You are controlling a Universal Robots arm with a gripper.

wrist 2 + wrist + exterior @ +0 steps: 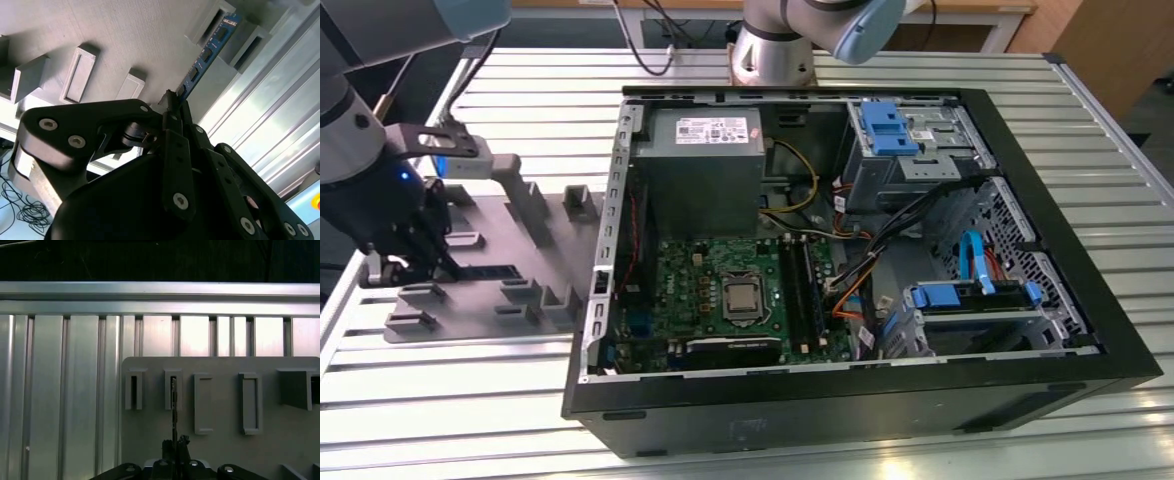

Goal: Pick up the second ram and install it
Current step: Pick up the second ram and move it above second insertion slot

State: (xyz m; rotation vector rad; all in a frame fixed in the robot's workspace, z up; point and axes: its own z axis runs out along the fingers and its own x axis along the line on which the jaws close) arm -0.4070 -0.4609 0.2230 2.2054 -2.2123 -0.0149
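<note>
The second ram point(210, 50) is a thin blue board with dark chips, held on edge above the grey holder plate point(100, 30). The first wrist view shows the ram point(173, 405) edge-on as a narrow dark line running over a slot. My gripper point(175, 102) is shut on the near end of the stick, its black fingers pressed together around it. In the exterior view the gripper point(414, 265) hangs low over the holder plate point(520, 290), at the exterior view's left, well apart from the open computer case point(854, 400).
The case lies open with the green motherboard point(707, 290) and its long memory slots point(798, 290) facing up. A grey power supply point(700, 160) and blue drive latches point(887, 125) sit at the far end. Raised blocks point(250, 402) stand on the plate. Ribbed aluminium table point(454, 400) lies below.
</note>
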